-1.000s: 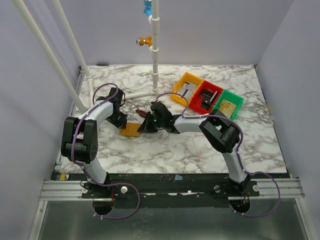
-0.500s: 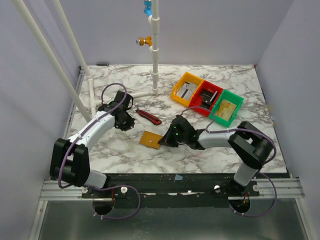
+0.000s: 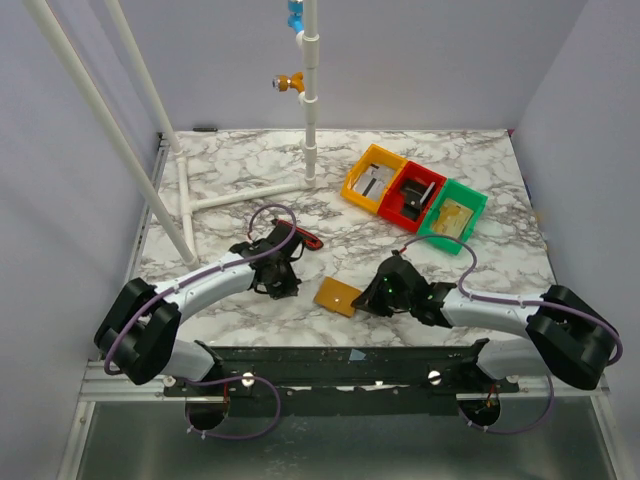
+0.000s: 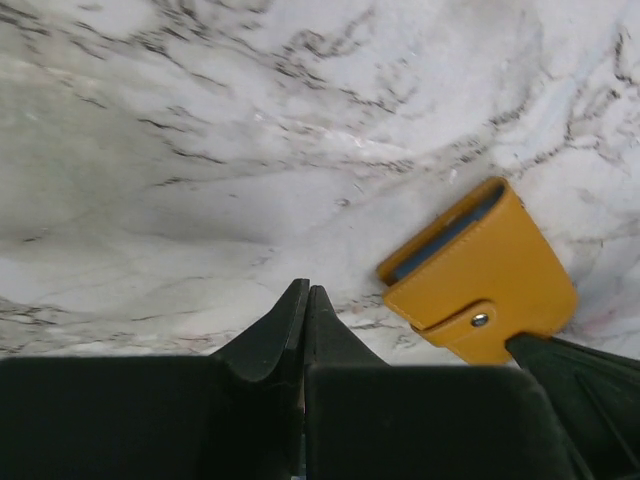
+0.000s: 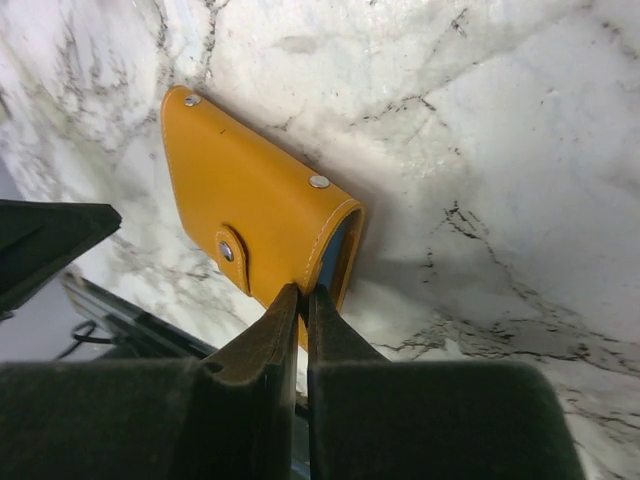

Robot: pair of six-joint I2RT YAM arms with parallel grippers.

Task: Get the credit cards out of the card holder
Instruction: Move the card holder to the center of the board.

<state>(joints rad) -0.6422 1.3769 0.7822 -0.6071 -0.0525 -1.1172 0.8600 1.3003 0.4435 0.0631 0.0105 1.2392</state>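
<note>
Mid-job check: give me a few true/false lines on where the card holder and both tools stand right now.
1. The left tool is shut and holds nothing. True.
2. The card holder lies at the far edge of the table. False: it lies towards the near edge, between the two tools.
3. The holder's snap tab is closed. True.
4. The right tool is far from the holder. False: its tips are at the holder's edge.
5. Loose cards lie on the table beside the holder. False: none shows there.
</note>
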